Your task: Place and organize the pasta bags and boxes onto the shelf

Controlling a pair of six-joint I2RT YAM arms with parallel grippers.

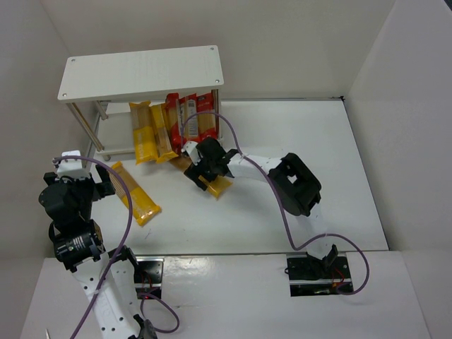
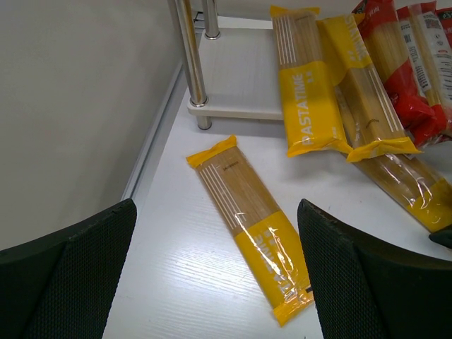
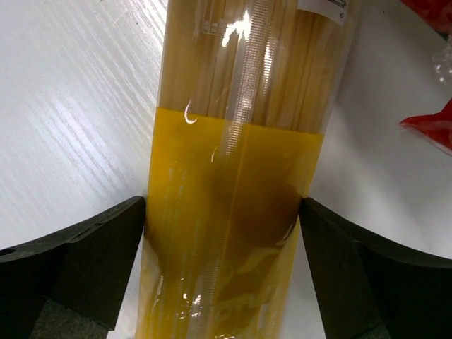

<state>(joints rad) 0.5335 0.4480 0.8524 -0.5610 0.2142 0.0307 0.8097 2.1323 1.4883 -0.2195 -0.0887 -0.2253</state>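
The white shelf (image 1: 141,70) stands at the back left. Several yellow and red-edged pasta packs (image 1: 164,131) lean side by side on its lower board; they also show in the left wrist view (image 2: 311,99). My right gripper (image 1: 207,173) is starting to close on the yellow end of one yellow pack (image 3: 233,176), its fingers (image 3: 106,247) beside both long sides, just in front of the shelf. Another yellow pack (image 1: 135,193) lies flat on the table. My left gripper (image 2: 219,282) is open high up to the left of this pack (image 2: 251,226), without touching it.
The shelf's metal leg (image 2: 189,56) and lower board (image 2: 240,78) lie ahead of the left gripper. White walls (image 1: 28,106) close in the table on the left, back and right. Purple cables (image 1: 282,205) trail along both arms.
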